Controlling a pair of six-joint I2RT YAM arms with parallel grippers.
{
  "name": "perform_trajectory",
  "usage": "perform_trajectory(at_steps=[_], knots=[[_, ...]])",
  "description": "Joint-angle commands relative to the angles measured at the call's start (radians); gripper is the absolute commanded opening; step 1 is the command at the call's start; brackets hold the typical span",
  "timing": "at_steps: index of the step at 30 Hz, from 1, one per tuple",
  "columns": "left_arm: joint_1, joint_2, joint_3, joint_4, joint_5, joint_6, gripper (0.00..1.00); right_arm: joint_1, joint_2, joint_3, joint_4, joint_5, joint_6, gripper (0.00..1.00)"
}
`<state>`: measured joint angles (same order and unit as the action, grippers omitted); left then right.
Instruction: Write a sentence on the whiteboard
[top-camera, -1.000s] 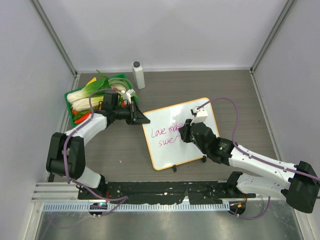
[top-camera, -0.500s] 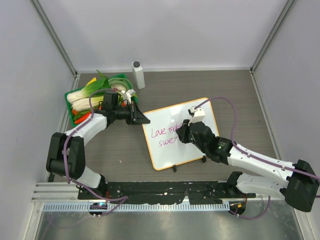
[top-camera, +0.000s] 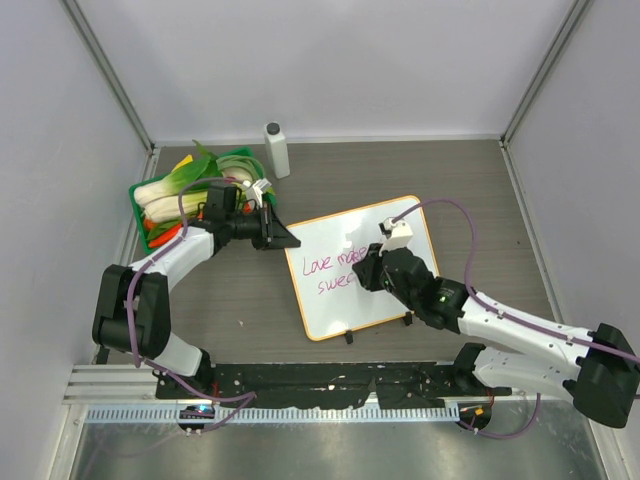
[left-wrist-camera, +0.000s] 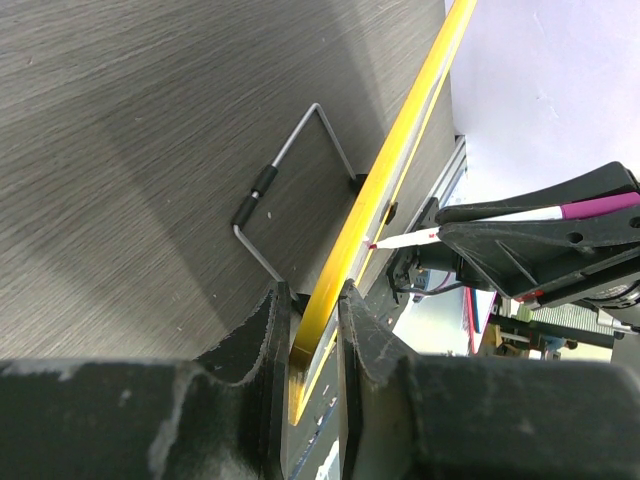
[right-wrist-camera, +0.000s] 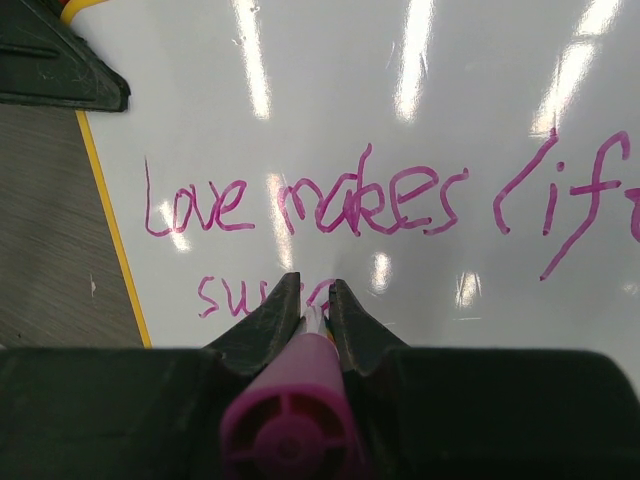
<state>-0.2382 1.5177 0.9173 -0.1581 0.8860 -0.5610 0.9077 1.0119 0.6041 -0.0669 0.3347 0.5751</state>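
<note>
Left claw (left-wrist-camera: 312, 300) pinches the whiteboard (top-camera: 350, 310) at its orange-framed corner. Right claw (right-wrist-camera: 314, 300) pinches a magenta marker (right-wrist-camera: 290, 425), tip against the board on the pink sentence (right-wrist-camera: 340, 205), second line.

Left arm (top-camera: 175, 252) and right arm (top-camera: 500, 318) reach inward, left fingers (left-wrist-camera: 258, 340) and right fingers (right-wrist-camera: 265, 318) clamped.

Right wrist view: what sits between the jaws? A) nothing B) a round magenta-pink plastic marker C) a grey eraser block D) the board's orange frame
B: the round magenta-pink plastic marker is clamped in the right gripper, tip at the magenta cursive sentence on the white orange-framed whiteboard.
</note>
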Motion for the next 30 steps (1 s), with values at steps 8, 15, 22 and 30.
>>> perform_trajectory(at_steps=[8,15,22,30], knots=[[-0.016,0.032,-0.032,-0.086,-0.168,0.047,0.0,-0.004,-0.019,-0.027,-0.096,0.067,-0.009,0.02],[-0.016,0.029,-0.032,-0.087,-0.171,0.046,0.0,-0.004,-0.033,-0.006,-0.109,0.115,-0.015,0.01],[-0.018,0.024,-0.034,-0.089,-0.171,0.049,0.0,-0.004,-0.055,0.014,-0.113,0.138,-0.026,0.01],[-0.018,0.022,-0.032,-0.089,-0.171,0.047,0.0,-0.004,-0.101,0.037,-0.056,0.096,-0.075,0.01]])
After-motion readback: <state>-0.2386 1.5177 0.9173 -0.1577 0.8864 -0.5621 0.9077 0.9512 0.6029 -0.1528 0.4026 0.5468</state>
